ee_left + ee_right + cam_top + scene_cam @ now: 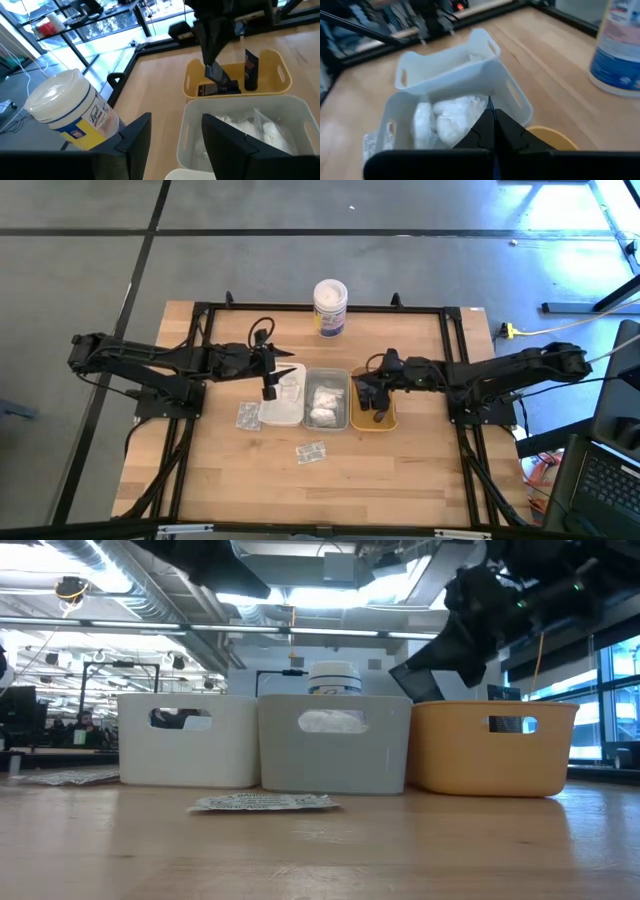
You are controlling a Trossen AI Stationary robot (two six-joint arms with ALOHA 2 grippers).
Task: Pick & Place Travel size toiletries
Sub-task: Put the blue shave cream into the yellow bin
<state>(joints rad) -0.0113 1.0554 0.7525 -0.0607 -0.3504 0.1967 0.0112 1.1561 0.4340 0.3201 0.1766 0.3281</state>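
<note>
Right end effector point(376, 408) reaches down, pinched together, into orange tray point(389, 418).

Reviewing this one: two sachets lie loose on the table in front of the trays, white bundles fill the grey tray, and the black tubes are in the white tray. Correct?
Not quite. The black tubes are in the orange tray, as the left wrist view shows. The rest holds: two sachets lie loose on the table, and white bundles fill the grey tray.

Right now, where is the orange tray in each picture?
High view: the orange rectangular plastic tray is rightmost of three trays, under the right hand.
Low view: at the right.
Left wrist view: upper right, with small black tubes inside.
Right wrist view: only its rim shows, low.
Shared landmark: the grey rectangular tray beside it.
</note>
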